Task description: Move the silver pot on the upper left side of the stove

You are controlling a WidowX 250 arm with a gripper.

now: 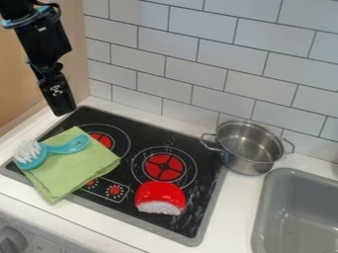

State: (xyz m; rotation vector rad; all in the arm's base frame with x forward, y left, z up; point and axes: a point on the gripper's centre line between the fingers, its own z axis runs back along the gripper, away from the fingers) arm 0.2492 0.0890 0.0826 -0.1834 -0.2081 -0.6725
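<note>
While the jaws are held near the upper left corner of the stove [206,197], their spread undeterminable, the pot [249,149] is found upright, well to their right, beside the sink [265,212].

A green folded cloth [92,164] lay at the left of the view, with a teal brush [64,148] on top of it, white bristles toward the left, and a red thing with a rough white edge [160,195] rested to the cloth's right, apart from it. A gray sink [294,174] was set in the white countertop [125,223] at the lower right. Pale tiles [198,34] covered the wall behind, a tan panel [17,94] stood at the left, and a gray knob [12,240] showed in the bottom left corner.
</note>
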